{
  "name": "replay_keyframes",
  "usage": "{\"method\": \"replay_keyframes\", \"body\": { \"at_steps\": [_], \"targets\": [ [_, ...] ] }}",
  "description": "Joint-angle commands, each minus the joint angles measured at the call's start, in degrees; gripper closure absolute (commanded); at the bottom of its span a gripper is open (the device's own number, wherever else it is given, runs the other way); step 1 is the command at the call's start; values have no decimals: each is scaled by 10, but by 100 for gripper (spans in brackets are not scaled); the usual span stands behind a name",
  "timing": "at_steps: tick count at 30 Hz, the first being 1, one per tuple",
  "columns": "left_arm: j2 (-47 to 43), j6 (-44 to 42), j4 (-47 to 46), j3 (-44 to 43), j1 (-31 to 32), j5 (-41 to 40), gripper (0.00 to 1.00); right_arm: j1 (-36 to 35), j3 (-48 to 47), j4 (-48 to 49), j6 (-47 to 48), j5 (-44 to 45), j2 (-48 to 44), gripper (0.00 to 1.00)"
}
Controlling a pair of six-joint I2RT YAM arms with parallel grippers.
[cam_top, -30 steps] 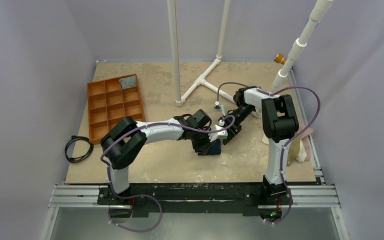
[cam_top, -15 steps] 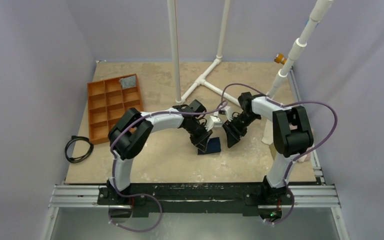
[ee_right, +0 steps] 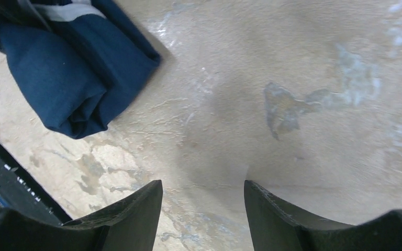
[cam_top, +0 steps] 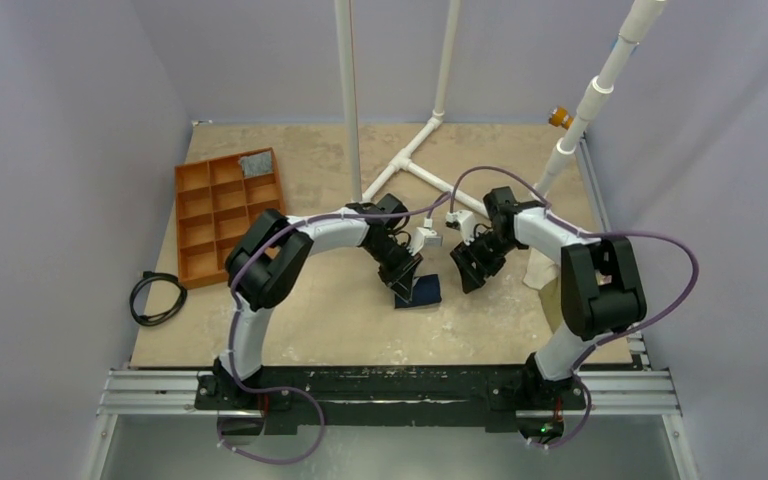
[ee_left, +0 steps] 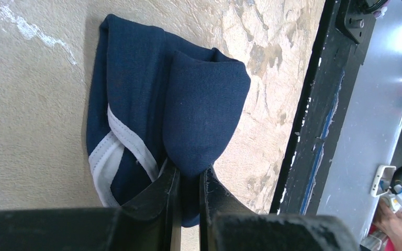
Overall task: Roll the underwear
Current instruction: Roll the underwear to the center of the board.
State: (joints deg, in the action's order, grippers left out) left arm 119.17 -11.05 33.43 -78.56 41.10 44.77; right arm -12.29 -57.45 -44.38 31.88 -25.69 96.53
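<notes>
Underwear near mid-bench, between two grippers.
The underwear lies on the bench, with the left gripper touching its left side and the right gripper apart on its right. A tray sits far left, and a pipe stand is behind.

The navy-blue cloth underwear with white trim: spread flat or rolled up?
Rolled: the underwear is a thick layered bundle, left gripper pinching it.

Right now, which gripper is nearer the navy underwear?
Left. The left gripper has its fingers shut on a fold of the underwear; the right gripper hangs open beside it over bare table, touching no cloth.
</notes>
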Motion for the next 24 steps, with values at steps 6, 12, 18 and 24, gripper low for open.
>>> {"method": "replay_keyframes", "body": {
  "at_steps": [6, 12, 18, 24],
  "targets": [
    [80, -27, 77, -21, -18, -55, 100, 6, 34, 74, -19, 42, -115, 40],
    [142, -34, 145, -82, -33, -4, 100, 5, 78, 75, 57, 6, -206, 38],
    [193, -52, 215, -150, -40, 26, 100, -35, 97, 87, 86, -11, -273, 33],
    [234, -73, 276, -206, -43, 41, 100, -162, 114, 157, 64, 84, -278, 32]
  ]
}}
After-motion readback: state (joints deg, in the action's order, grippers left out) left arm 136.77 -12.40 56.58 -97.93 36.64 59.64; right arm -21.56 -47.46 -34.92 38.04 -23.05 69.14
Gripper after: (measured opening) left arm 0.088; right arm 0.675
